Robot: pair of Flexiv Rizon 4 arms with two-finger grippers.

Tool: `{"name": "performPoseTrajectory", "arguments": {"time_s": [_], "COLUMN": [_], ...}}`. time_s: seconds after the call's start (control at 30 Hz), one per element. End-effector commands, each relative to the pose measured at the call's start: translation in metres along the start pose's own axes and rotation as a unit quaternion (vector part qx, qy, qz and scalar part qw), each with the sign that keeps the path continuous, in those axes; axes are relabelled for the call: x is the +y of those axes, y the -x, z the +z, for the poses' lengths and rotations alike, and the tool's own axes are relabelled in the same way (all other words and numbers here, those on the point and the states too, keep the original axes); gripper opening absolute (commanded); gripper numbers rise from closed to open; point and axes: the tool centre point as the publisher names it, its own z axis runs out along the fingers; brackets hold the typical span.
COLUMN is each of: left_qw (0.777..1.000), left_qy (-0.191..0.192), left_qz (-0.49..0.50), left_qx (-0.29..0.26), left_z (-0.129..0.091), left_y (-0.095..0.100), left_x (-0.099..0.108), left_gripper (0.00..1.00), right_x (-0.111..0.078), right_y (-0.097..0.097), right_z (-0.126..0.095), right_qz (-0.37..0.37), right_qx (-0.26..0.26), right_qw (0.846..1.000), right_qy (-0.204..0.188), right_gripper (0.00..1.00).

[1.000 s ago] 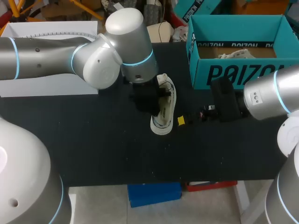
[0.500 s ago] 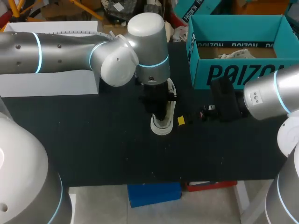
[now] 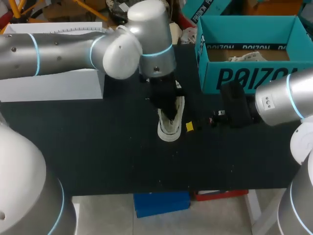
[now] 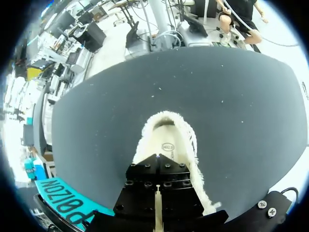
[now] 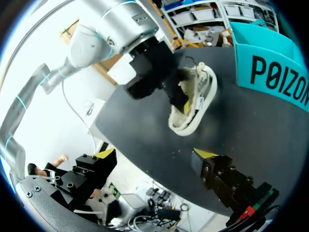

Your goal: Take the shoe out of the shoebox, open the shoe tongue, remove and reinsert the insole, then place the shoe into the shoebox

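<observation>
The white shoe (image 3: 169, 131) lies on the black table (image 3: 88, 142), near its middle and left of the teal shoebox (image 3: 244, 76), outside it. The left gripper (image 4: 157, 158) is down in the shoe's opening, pressed together; what it pinches, if anything, is hidden. The right gripper (image 5: 154, 154) hangs just right of the shoe, spread wide, holding nothing
</observation>
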Motion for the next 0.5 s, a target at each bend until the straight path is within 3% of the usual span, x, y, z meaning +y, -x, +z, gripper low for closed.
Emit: {"name": "performPoseTrajectory", "arguments": {"time_s": [0.03, 0.27, 0.33, 0.5], "left_qw": [0.995, 0.970, 0.966, 0.954], "left_qy": [-0.019, 0.006, 0.033, 0.047], "left_qz": [-0.024, -0.120, -0.139, -0.172], "left_qx": [-0.091, -0.212, -0.216, -0.239], "left_z": [-0.040, -0.093, -0.100, -0.104], "left_y": [-0.020, -0.029, -0.031, -0.030], "left_x": [0.001, 0.030, 0.041, 0.070], "left_gripper": [0.00, 0.00, 0.00, 0.00], "right_x": [0.000, 0.000, 0.000, 0.000], "right_y": [-0.001, -0.001, -0.001, -0.001], "right_z": [0.001, 0.001, 0.001, 0.001], "right_qz": [0.001, 0.001, 0.001, 0.001], "right_qx": [-0.002, -0.002, -0.002, -0.002], "right_qw": [1.000, 1.000, 1.000, 1.000], "right_qy": [0.000, 0.000, 0.000, 0.000], "right_gripper": [1.00, 1.00, 1.00, 1.00]}}
